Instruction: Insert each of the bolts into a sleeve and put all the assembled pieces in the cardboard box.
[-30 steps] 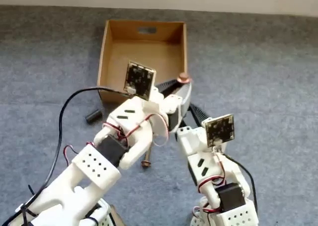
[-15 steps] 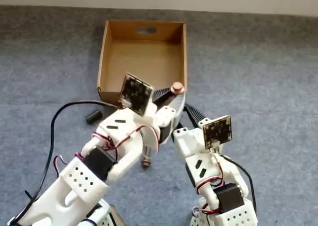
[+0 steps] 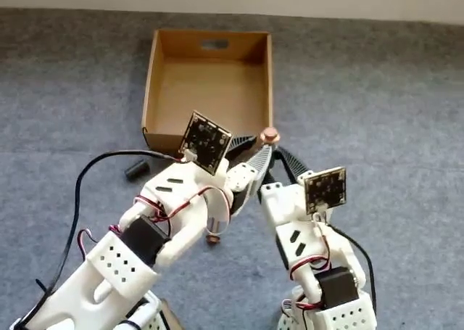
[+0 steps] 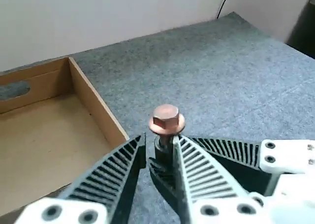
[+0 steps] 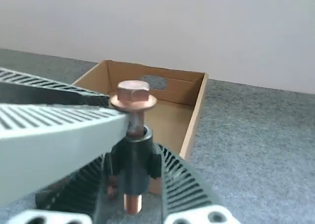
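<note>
My left claw (image 4: 160, 144) is letting go of the copper hex-head bolt (image 3: 269, 135), seated in the black cylindrical sleeve (image 5: 134, 152) that my right claw (image 5: 134, 167) grips, now by the brown cardboard box's (image 3: 151, 83) near-right corner.

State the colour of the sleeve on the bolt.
Black sleeve, best seen in the right wrist view.

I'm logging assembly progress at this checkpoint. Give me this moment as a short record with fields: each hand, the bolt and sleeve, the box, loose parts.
left hand: letting go of bolt, just under its head
right hand: shut on sleeve
assembly: bolt runs through sleeve, tip out below, head not seated
place: held up by the box's near right corner
box: nothing seen inside
loose parts: spare sleeve and spare bolt on the carpet
</note>
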Controlling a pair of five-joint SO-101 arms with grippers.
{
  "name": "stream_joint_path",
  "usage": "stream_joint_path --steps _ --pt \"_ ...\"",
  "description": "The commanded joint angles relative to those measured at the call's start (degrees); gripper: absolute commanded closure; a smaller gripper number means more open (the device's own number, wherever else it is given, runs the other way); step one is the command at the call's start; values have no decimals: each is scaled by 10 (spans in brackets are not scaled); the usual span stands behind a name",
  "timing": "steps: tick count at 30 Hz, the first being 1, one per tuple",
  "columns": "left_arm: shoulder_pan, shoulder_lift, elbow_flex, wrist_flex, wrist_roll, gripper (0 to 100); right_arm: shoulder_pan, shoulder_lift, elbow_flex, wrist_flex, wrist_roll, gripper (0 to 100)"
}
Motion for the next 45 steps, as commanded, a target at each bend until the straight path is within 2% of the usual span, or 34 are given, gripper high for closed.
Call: stream_joint_path --steps 1,15,20,23,27,32,36,40,45 --pt "-2 -16 -4 1 -4 878 8 -7 -6 -15 -4 992" --pt "-1 -18 -5 2 -3 853 8 -5 -2 -15 -4 992" --pt "-7 -18 -7 36 -5 853 8 -8 14 -15 -4 992" --pt "-54 -18 -7 48 -5 854 8 -8 15 -15 -4 992" --pt "-160 -18 -5 52 -5 860 8 -7 17 -13 -4 992" --pt "-280 -14 -2 103 -5 995 9 -7 29 -13 -4 992" --pt "-355 -14 11 157 -5 992 9 -4 29 -12 -4 992" --pt "-401 -13 73 163 -7 992 9 -7 37 7 -4 992" --pt "-427 -13 128 162 -113 992 9 -7 37 29 -4 992"
